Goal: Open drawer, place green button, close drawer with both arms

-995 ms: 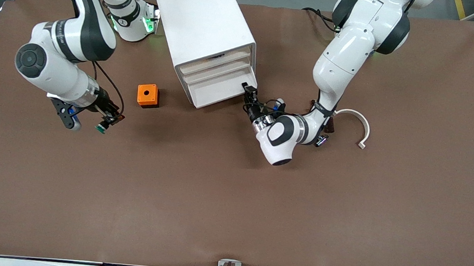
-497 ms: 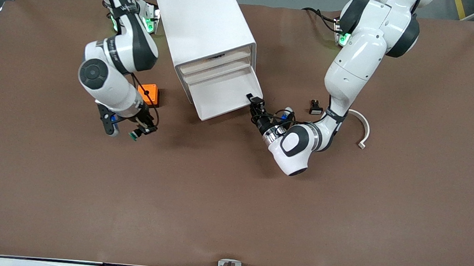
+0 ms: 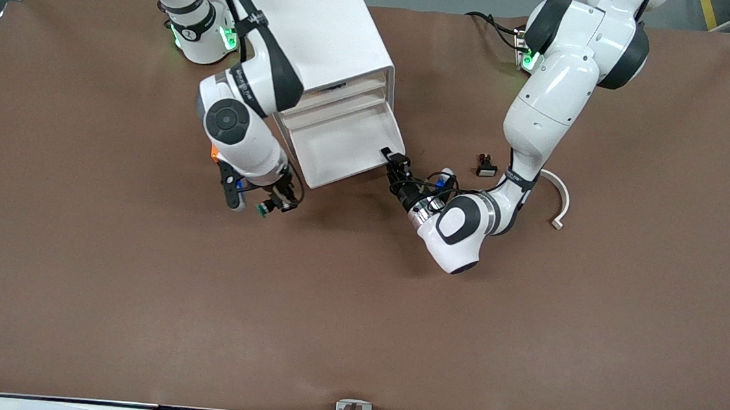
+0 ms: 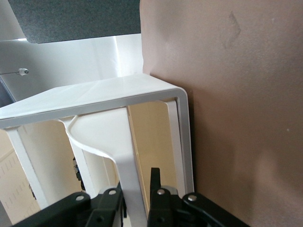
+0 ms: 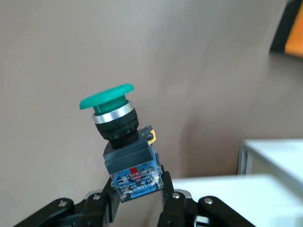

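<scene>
Pinching the button (image 3: pixel 263 209) by its black-and-blue body, green cap jutting past the fingertips, the right gripper (image 3: pixel 276 203) hung over the table (image 3: pixel 357 308) at seven o'clock from the cabinet (image 3: pixel 307 31). At one o'clock from the button, the drawer (image 3: pixel 343 148) stood open with its tray bare. At the drawer's four-o'clock front corner, the left gripper (image 3: pixel 394 165) was clamped on the front edge, one finger above and one below.

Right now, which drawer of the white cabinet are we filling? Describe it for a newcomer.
Find the white cabinet between the two arm bases. One of its stacked fronts is the drawer pulled out as a shallow white tray, the left gripper at its corner. The fronts above it sit flush.
</scene>
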